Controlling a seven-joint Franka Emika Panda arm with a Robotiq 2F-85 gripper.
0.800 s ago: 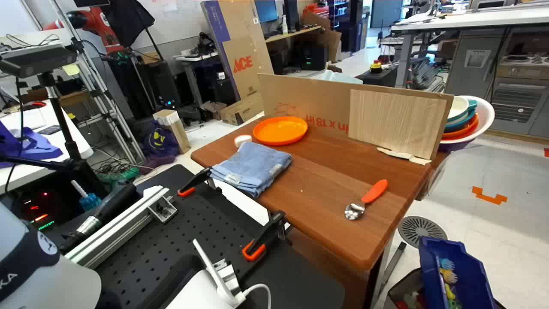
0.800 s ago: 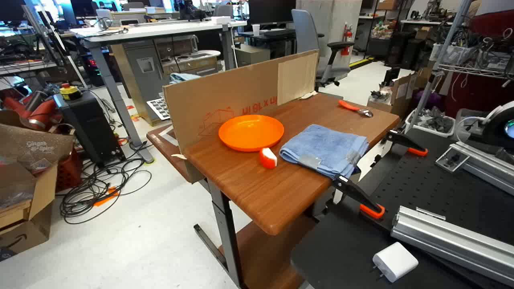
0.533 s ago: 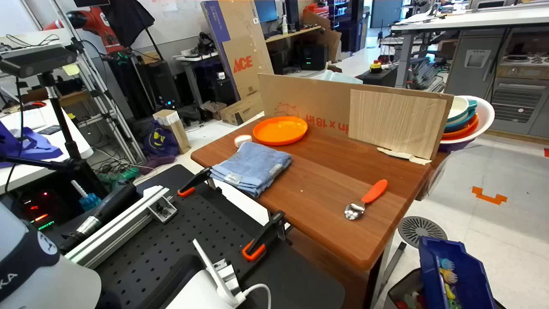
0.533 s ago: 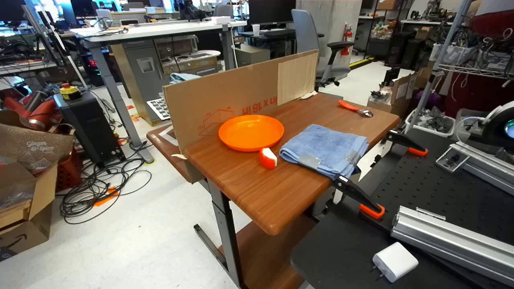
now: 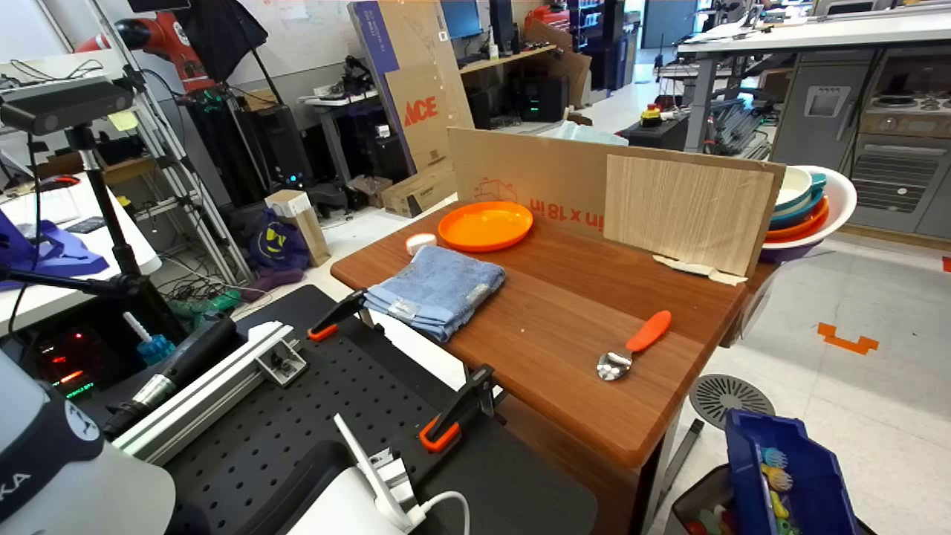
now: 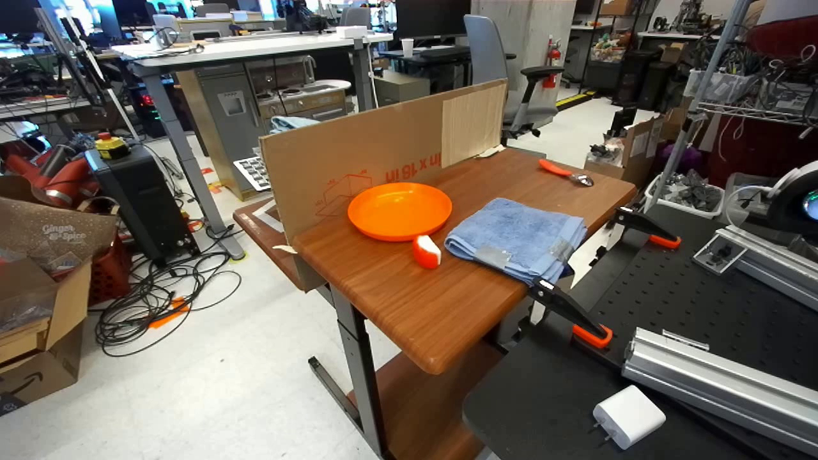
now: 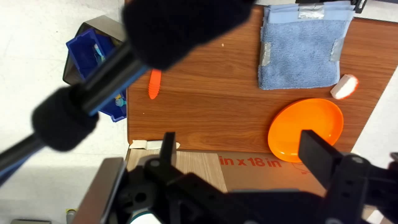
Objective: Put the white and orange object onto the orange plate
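In an exterior view, the white and orange object [image 5: 421, 242] lies on the brown table [image 5: 542, 327], just beside the orange plate [image 5: 486, 226] and close by the folded blue cloth [image 5: 438, 290] (whether it touches the cloth, I cannot tell). A spoon [image 5: 648, 332] with an orange handle lies well apart from them, and a sheet of cardboard [image 5: 520, 171] stands upright behind the plate, its red lettering upside down. Stacked bowls [image 5: 836, 204] show past the cardboard's end, and a rounded white part of my arm [image 5: 82, 468] fills the lower left corner. In an exterior view with a white charger [image 6: 629, 418] on the black board [image 6: 549, 409], the object sits in front of the plate's near rim, between it and the cloth's corner, an orange side toward the camera and white on top. In the wrist view, which looks down on the table, my gripper [image 7: 238, 137] has its fingers [image 7: 320, 157] spread wide, with nothing held between them; one finger covers a bit of the plate. The object lies near the cloth's corner, white face up, an orange edge showing. A blurred black rod [image 7: 108, 79] crosses the upper left, hiding the spoon's head and part of a blue bin [image 7: 79, 54].
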